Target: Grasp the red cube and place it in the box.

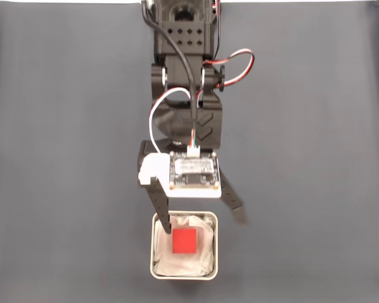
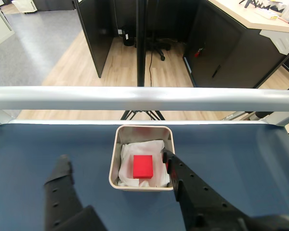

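Dark blue-grey tabletop [image 1: 63, 158] all around, and the small bright red cube [image 1: 184, 240] sits flat on the white wrinkly lining inside the square light-grey metal box [image 1: 216, 249]. Above it, the black two-finger gripper [image 1: 202, 218] is spread wide, one finger [image 2: 176, 166] over the box's rim, nothing held.

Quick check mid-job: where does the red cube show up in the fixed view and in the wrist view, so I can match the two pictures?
Fixed view: the red cube lies low in the picture, just left of centre, on the white lining inside the box, below the arm.
Wrist view: the red cube sits near the middle, in the box, between the open claw fingers.
Shared landmark: the box's white lining.
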